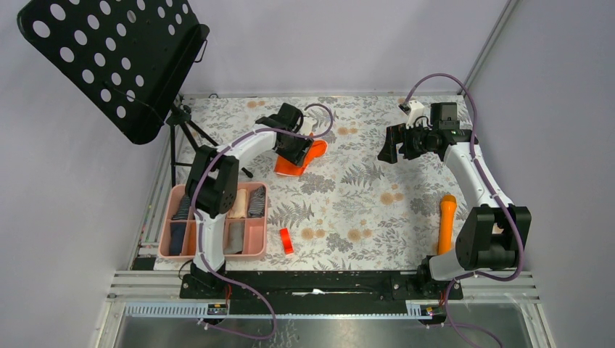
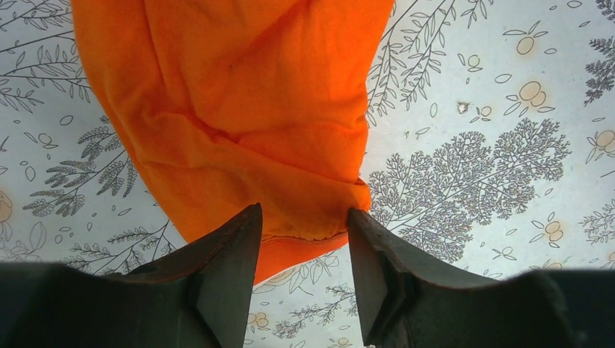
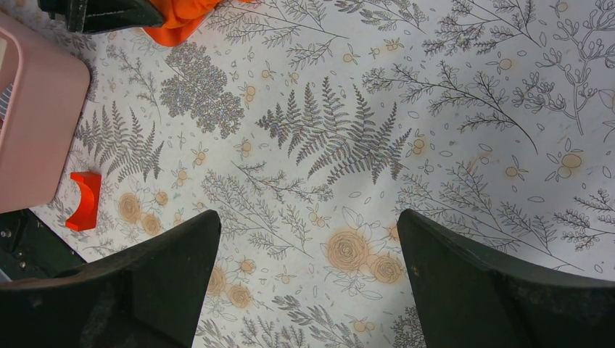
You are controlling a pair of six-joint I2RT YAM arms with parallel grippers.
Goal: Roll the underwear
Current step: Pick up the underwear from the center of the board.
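Observation:
The bright orange underwear [image 1: 299,161] lies crumpled on the floral tablecloth at the back left-centre. In the left wrist view it [image 2: 232,109] fills the upper left. My left gripper [image 1: 293,147] hovers right over it, jaws open. The cloth's near hem lies between the fingertips of my left gripper [image 2: 304,217], and the jaws are not closed on it. My right gripper [image 1: 395,145] is open and empty over bare cloth at the back right; it also shows in the right wrist view [image 3: 308,225]. The orange underwear [image 3: 178,18] shows at that view's top left.
A pink divided tray [image 1: 168,217] at the near left holds rolled garments, one grey striped [image 1: 255,201] and one beige [image 1: 238,204]. A small red block [image 1: 286,241] lies beside it. A long orange cylinder [image 1: 446,223] lies near the right arm's base. A black perforated stand [image 1: 116,58] rises at the back left.

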